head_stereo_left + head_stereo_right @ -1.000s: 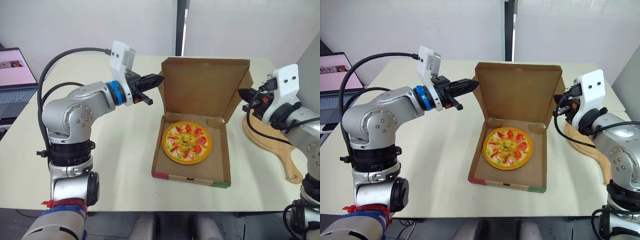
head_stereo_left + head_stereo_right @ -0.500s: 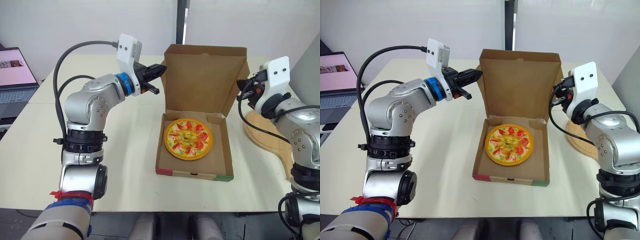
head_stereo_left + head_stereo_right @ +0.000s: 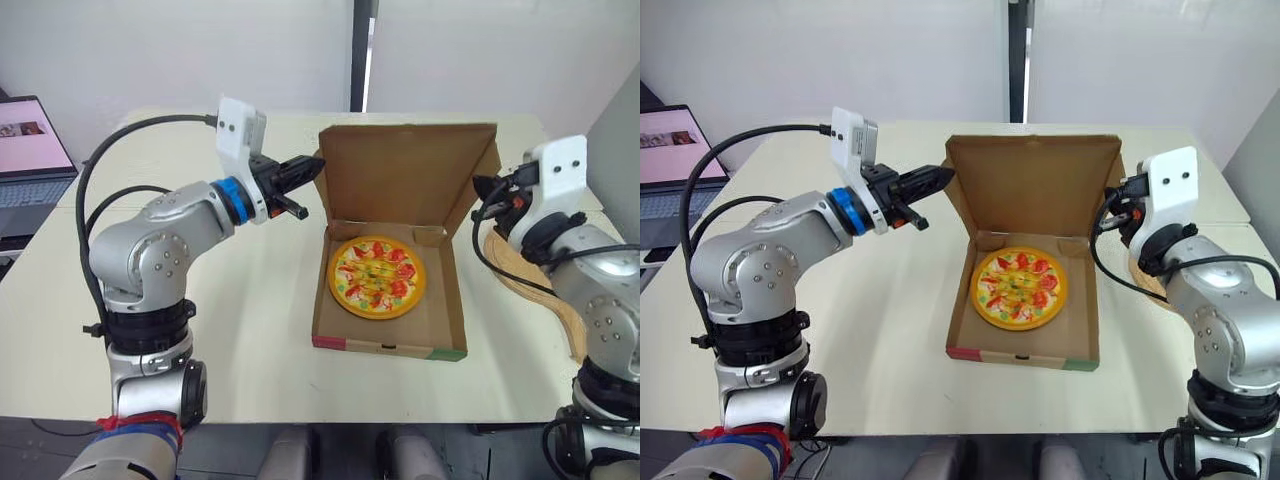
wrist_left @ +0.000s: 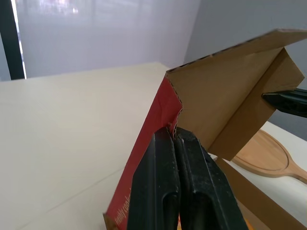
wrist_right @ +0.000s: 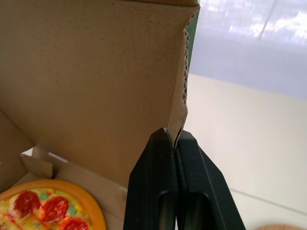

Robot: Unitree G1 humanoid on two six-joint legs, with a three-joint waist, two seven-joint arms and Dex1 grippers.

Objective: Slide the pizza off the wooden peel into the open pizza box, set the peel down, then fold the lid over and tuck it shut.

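Now your left claw (image 3: 315,168) and right claw (image 3: 479,186) each pinch a side edge of the lid (image 3: 400,175), standing over the pizza (image 3: 376,277) in the box (image 3: 441,305) on the counter (image 3: 260,295), so go gently, since thin cardboard is light and bends.

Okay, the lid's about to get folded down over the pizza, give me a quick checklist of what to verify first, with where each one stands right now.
1. Pizza lies fully inside the pizza box base: ok.
2. Wooden peel is set down on the table, on the robot's right of the box and out of the lid's path: ok.
3. Left gripper is shut on the left edge of the lid: ok.
4. Right gripper is shut on the lid's right edge: ok.
5. Lid stands open and upright, with nothing on the pizza beneath it: ok.
6. Lid's side flaps are lined up to tuck inside the box walls: cannot tell.
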